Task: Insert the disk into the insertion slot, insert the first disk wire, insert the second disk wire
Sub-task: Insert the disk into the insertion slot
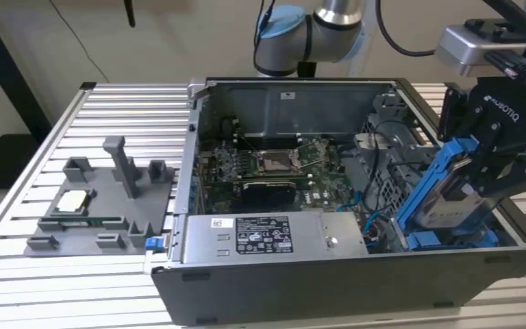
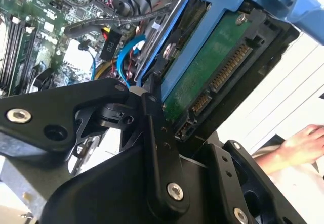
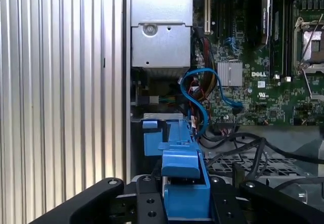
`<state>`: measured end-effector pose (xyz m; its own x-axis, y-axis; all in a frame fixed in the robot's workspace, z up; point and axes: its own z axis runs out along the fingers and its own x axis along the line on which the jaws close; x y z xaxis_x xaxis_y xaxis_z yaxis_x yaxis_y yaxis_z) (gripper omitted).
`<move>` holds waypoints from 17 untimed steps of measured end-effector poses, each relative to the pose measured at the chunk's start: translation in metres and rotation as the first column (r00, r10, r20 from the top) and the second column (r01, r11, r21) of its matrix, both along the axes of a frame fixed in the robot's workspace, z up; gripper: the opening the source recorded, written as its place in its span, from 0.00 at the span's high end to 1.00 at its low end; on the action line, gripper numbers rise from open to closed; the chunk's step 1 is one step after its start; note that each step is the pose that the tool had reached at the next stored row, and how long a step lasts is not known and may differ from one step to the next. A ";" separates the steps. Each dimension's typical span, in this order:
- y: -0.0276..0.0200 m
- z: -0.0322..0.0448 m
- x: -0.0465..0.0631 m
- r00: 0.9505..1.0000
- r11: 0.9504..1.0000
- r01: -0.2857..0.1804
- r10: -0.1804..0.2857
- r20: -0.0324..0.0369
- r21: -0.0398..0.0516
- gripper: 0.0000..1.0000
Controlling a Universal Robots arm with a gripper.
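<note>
Above the insertion slot [image 1: 446, 240], at the exterior view's right of the case, gripper [image 1: 487, 171] is clamped on the disk [image 1: 448, 205]; disk steeply tilted, lower end near the bay's blue fittings, not seated yet; risk one: at that tilt the carrier edge may catch the bay wall and jam or twist in the grip; risk two: loose blue cables [image 3: 198, 95] lie just beside the bay, could get pinched underneath; a hand [image 2: 304, 144] sits near too.
</note>
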<state>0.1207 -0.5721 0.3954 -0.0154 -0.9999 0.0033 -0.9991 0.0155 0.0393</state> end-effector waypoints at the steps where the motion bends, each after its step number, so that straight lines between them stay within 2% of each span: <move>1: 0.0000 -0.0018 0.000 1.000 1.000 0.000 0.000 0.000 0.000 0.67; 2: 0.0000 -0.0054 0.000 1.000 1.000 0.000 0.000 0.000 0.000 0.67; 4: 0.0000 -0.0078 0.000 1.000 1.000 0.000 0.000 0.000 0.000 0.67; 9: 0.0000 -0.0081 0.000 1.000 1.000 0.000 0.000 0.000 -0.001 0.66; 10: 0.0000 -0.0082 0.000 1.000 1.000 0.000 0.000 0.000 0.000 0.60; 11: 0.0000 -0.0082 0.000 1.000 1.000 0.000 0.000 0.000 0.000 0.60; 13: 0.0000 -0.0068 0.000 1.000 1.000 0.000 0.000 0.000 0.000 0.60; 17: 0.0006 0.0008 0.000 1.000 1.000 0.000 0.000 -0.001 0.000 0.60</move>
